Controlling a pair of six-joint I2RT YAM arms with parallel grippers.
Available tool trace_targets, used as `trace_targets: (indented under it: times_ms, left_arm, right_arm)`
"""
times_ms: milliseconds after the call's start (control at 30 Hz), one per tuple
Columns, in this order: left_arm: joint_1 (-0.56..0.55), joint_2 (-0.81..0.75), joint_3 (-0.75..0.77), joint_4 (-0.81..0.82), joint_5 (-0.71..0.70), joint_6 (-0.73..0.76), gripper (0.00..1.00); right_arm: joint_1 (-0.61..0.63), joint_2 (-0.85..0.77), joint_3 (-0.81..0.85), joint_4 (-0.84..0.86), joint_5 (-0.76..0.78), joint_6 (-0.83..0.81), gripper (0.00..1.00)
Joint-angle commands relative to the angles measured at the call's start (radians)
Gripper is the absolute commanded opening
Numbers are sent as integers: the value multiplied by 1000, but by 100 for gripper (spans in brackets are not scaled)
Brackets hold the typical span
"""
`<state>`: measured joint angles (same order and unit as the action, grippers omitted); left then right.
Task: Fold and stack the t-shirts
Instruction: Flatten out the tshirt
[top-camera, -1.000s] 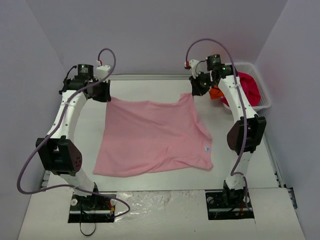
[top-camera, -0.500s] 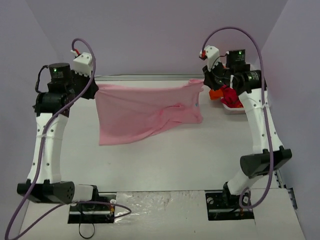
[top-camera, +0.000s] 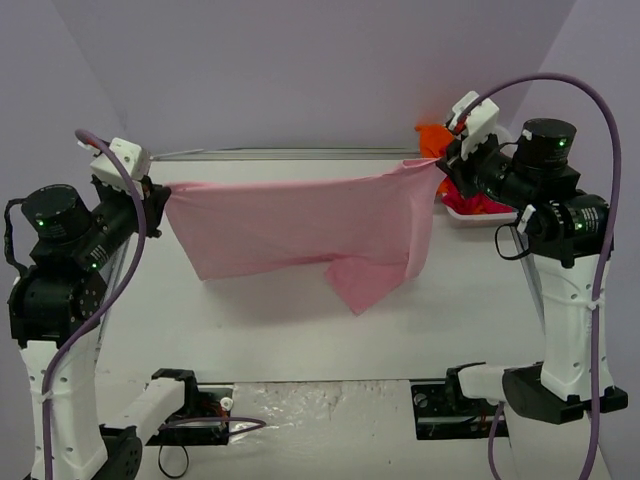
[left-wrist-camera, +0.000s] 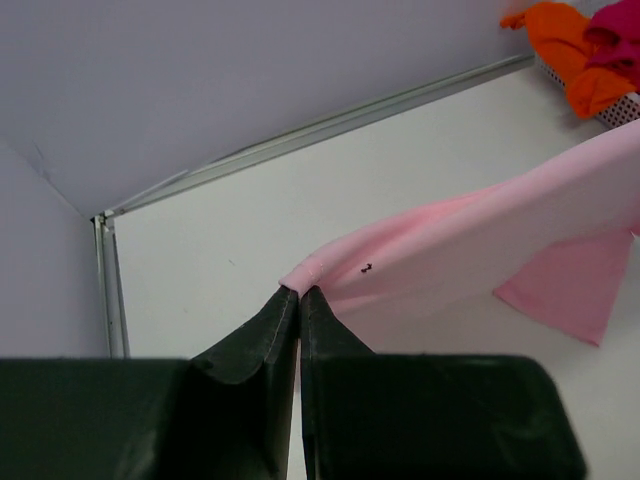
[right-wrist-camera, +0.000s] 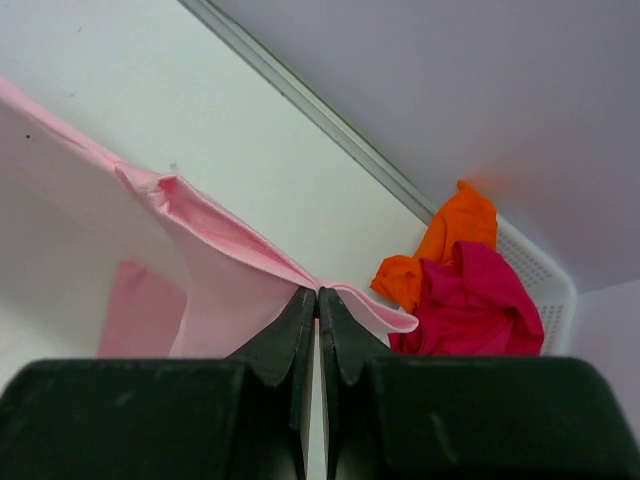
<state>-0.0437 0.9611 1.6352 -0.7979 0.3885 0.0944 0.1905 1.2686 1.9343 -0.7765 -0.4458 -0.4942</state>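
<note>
- Pale lilac walls close in a white tabletop on three sides, and a metal rail runs along its far edge.
- At the left, the left claw is raised above the tabletop, its jaws pinched together on one corner of the pink t-shirt. The left wrist view shows the cloth bunched right at the fingertips.
- The pink t-shirt hangs in the air between the two arms. Its top edge is pulled nearly straight from claw to claw.
- The cloth is plain, light pink and soft, and it sags in loose folds below that edge. One flap droops lowest, right of the middle. Whether that flap touches the tabletop cannot be told.
- Bare tabletop lies under and in front of the hanging cloth, out to the near edge where the arm bases sit.
- At the right, the right claw is clamped on the opposite corner, with a folded ridge of cloth leading into its tips.
- Just behind it, in the far right corner, a white mesh basket holds an orange t-shirt and a magenta-red t-shirt, crumpled together.
</note>
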Motion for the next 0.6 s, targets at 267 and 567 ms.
trace_targets:
  times_ms: [267,567]
  left_arm:
    - [7,165,149,110,-117,-21,2]
    - [5,362,48,278,-163,-42,2]
  right_arm:
    - [0,221,189,112,125,42,0]
    - [0,486,199,243,209,62,0]
